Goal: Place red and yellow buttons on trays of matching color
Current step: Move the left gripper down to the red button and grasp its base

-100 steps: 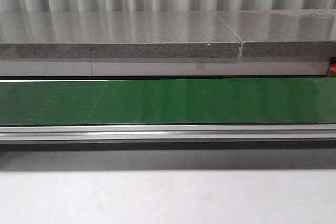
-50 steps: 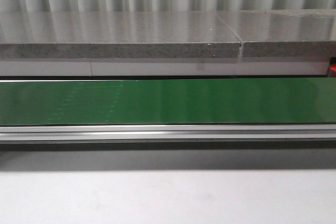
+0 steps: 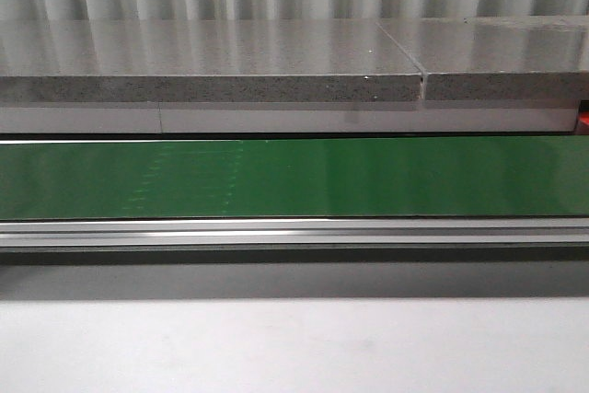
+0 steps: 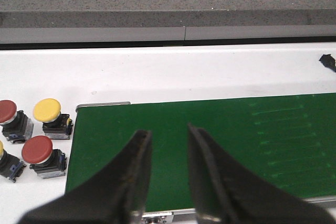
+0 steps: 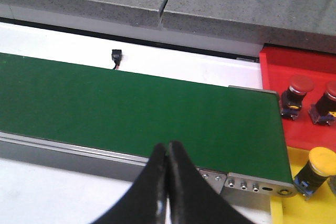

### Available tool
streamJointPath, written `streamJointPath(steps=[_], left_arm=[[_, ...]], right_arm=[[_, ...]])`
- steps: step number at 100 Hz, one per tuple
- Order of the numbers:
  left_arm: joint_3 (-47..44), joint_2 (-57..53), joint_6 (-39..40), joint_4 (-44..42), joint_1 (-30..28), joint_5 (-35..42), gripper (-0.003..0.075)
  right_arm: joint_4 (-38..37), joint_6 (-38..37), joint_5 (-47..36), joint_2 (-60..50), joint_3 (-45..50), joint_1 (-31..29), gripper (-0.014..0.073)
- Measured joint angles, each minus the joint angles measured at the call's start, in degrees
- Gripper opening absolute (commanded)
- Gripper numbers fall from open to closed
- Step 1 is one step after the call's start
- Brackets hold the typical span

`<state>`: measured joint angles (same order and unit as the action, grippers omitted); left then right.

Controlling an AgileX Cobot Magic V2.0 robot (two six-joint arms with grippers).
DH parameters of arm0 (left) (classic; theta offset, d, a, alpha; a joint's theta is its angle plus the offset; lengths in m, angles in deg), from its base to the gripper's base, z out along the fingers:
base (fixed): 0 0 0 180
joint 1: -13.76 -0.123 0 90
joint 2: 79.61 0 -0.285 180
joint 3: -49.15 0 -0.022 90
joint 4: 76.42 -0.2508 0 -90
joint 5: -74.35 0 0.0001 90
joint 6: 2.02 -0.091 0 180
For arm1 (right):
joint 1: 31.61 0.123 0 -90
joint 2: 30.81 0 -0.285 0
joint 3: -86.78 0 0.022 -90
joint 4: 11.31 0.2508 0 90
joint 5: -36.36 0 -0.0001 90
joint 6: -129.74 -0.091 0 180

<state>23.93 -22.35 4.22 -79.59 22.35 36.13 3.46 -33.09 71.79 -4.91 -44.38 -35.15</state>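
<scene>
Front view gives us a long green conveyor belt (image 3: pixel 294 177) running across the frame, with a grey stone counter (image 3: pixel 212 62) behind it and a white tabletop (image 3: pixel 294 347) in front; neither arm shows here. From the left wrist we see the left gripper (image 4: pixel 169 145) hanging over the belt's end with its two dark jaws apart and nothing between them. Just beside that end, on the white surface, stand a yellow button (image 4: pixel 50 116) and two red buttons, one nearer (image 4: pixel 39 153) and one farther (image 4: pixel 9 116), with another button cut off at the frame's edge. From the right wrist we see the right gripper (image 5: pixel 167 153) with its jaws pressed together, holding nothing, above the belt's near rail. Past the belt's other end sits a red tray (image 5: pixel 273 85) holding two red buttons (image 5: pixel 295 94), and next to it a yellow tray (image 5: pixel 291 208) with one yellow button (image 5: pixel 317 169) on it.
</scene>
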Motion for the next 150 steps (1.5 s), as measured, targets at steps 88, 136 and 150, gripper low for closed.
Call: streamJointPath(steps=[88,136,150], left_arm=[[12.37,27.52,4.17,6.32,-23.71,-10.63,0.0419],[22.38,44.16,4.17,6.68,-25.32,-17.05,0.0419],[24.81,48.11,4.17,6.68,-25.32,-18.30,0.0420]], right_arm=[[0.00,0.00,0.00,0.00,0.03,0.00,-0.0069],[0.00,0.00,0.04,0.00,0.03,0.00,-0.0069],[0.00,0.00,0.04,0.00,0.03,0.00,-0.0069]])
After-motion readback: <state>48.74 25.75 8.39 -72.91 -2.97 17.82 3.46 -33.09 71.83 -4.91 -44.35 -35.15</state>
